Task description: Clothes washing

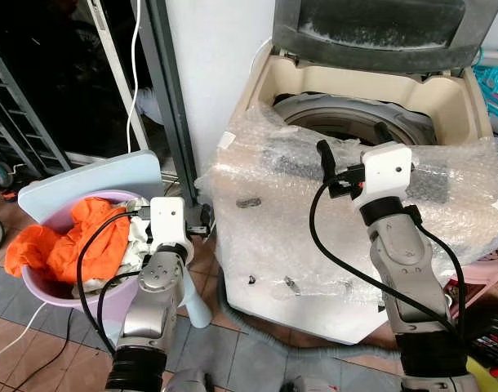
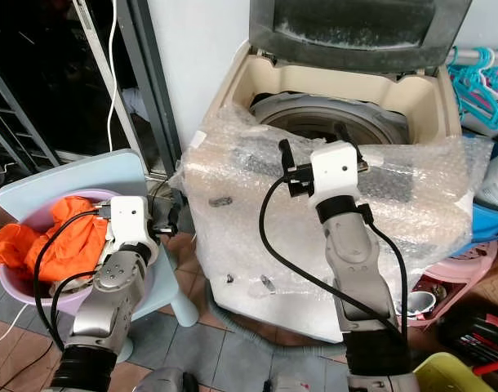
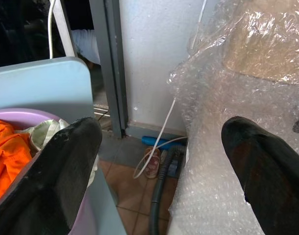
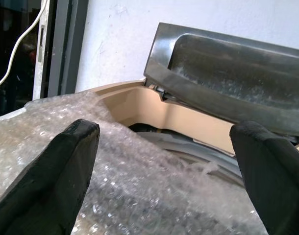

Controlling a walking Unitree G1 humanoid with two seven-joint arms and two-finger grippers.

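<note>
The left gripper (image 3: pixel 159 161) is hanging with fingers spread and empty; it needs swinging outward and down so both fingers are straddling a thick fold before pinching. The crumpled orange garment (image 1: pixel 82 233) is lying in the lilac plastic basin (image 1: pixel 53 290), just beside that claw on its outer side. The right gripper (image 4: pixel 164 156), likewise wide and empty, is hovering over the beige top-loading washing machine wrapped in bubble film (image 1: pixel 314 220), whose drum mouth is lying just ahead.

Home laundry corner, tiled floor (image 1: pixel 257 359). Top-load washer (image 1: pixel 355 122), lid up, front in bubble wrap (image 1: pixel 290 220); basin (image 1: pixel 45 286) of clothes (image 1: pixel 77 237) beside it; hangers (image 1: pixel 495 77) on the right.
</note>
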